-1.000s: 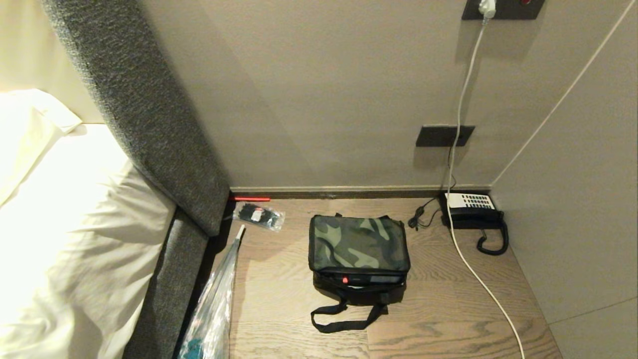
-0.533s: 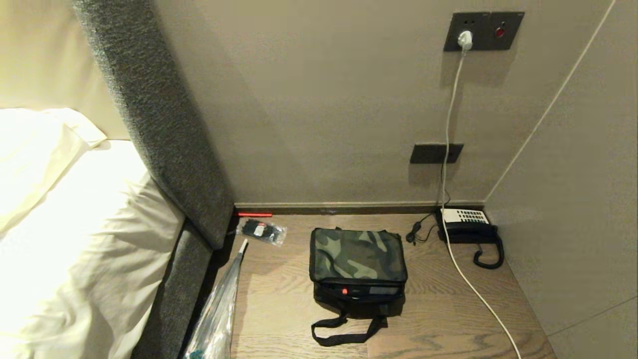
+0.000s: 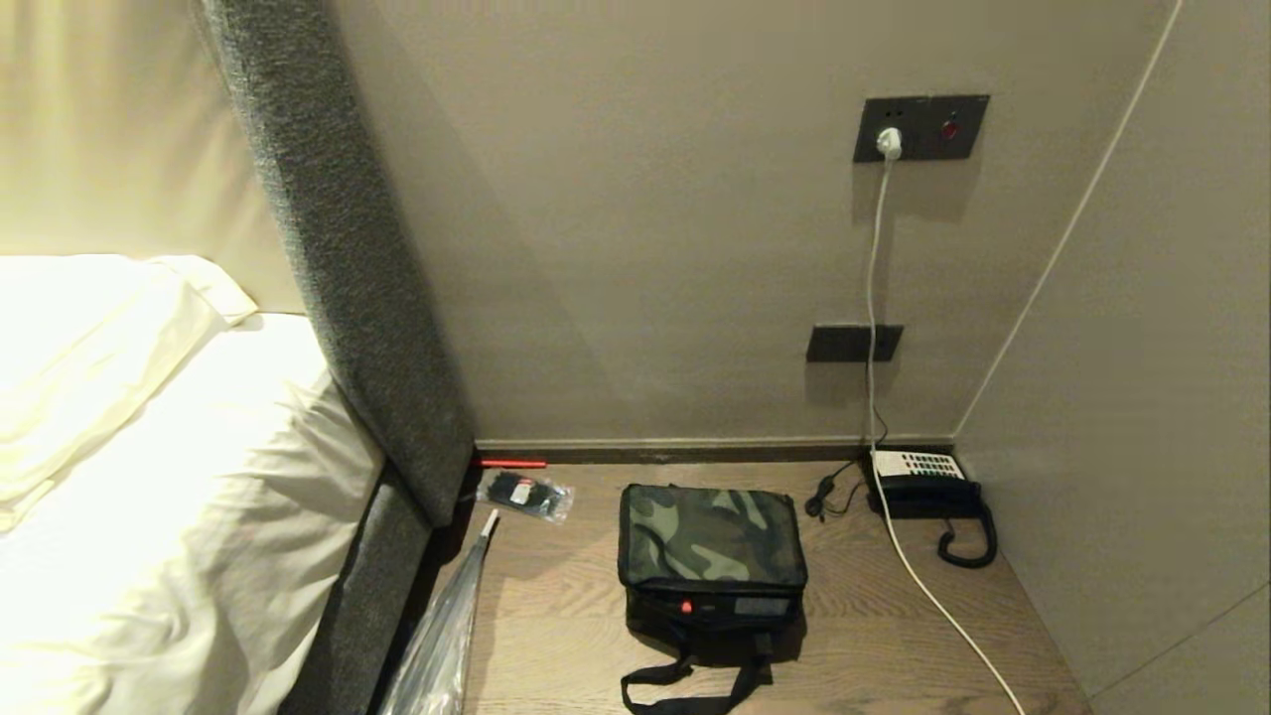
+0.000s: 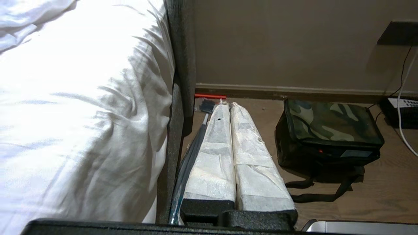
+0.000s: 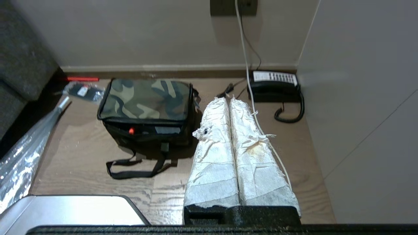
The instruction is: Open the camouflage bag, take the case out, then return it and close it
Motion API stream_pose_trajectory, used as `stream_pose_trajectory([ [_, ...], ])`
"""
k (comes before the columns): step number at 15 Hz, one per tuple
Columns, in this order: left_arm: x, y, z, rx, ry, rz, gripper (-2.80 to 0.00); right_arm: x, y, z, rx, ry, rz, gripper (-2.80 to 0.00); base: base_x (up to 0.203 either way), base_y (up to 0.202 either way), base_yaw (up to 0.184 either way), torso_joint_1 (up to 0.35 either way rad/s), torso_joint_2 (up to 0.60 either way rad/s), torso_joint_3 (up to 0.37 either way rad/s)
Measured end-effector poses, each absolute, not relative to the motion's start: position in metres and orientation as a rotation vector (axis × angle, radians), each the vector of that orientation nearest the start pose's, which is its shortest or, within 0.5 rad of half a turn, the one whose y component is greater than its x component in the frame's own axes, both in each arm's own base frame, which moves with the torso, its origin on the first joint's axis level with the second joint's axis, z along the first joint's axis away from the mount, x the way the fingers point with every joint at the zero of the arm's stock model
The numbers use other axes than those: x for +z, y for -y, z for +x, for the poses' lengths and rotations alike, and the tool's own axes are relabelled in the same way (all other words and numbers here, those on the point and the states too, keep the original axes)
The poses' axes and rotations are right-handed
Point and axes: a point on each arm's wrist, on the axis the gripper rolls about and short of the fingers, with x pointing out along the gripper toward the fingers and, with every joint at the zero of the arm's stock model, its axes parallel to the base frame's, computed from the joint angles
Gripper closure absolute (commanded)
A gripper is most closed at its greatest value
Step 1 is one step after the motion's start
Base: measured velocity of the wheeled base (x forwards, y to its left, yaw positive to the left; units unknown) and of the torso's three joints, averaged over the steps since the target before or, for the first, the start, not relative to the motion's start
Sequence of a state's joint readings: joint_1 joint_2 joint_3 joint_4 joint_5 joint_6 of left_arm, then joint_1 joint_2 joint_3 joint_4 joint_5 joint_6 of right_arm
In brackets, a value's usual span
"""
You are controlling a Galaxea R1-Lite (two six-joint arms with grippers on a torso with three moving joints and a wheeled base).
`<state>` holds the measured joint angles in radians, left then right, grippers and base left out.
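The camouflage bag (image 3: 710, 536) sits on the wooden floor near the back wall, its lid down and its black strap (image 3: 685, 685) lying in front. Under the lid's front edge shows a black face with a small red button (image 3: 685, 606), the case. Neither arm appears in the head view. My left gripper (image 4: 228, 105) is shut and empty, held off to the left of the bag (image 4: 329, 125), next to the bed. On the other side of the bag (image 5: 147, 99), my right gripper (image 5: 229, 98) is also shut and empty.
A desk telephone (image 3: 918, 482) stands in the back right corner, with a white cable (image 3: 923, 586) running from the wall socket across the floor. A clear plastic bag (image 3: 442, 636) and a small packet (image 3: 524, 494) lie left of the bag, beside the bed (image 3: 149, 477) and grey headboard (image 3: 348, 298).
The head view has tilted upward: the whole scene has slid down the picture and more wall with the socket shows. The bag and the other things have not moved.
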<state>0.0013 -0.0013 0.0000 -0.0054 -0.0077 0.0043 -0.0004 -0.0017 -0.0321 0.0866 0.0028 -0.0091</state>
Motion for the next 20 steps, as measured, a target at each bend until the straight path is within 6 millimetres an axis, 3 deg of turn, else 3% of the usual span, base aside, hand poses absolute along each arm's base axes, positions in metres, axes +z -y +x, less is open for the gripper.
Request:
stream_pose_trajectory([
  [8, 0.076, 0.0002, -0.0229, -0.006, 0.006, 0.004, 0.0, 0.0754, -0.0001, -0.0256, 0.003, -0.053, -0.007, 0.0, 0.0, 0.0, 0.0, 0.001, 0.0, 0.188],
  [20, 0.076, 0.0002, -0.0229, -0.006, 0.007, 0.004, 0.0, 0.0756, -0.0001, -0.0256, 0.003, -0.053, -0.007, 0.0, 0.0, 0.0, 0.0, 0.0, 0.0, 0.007],
])
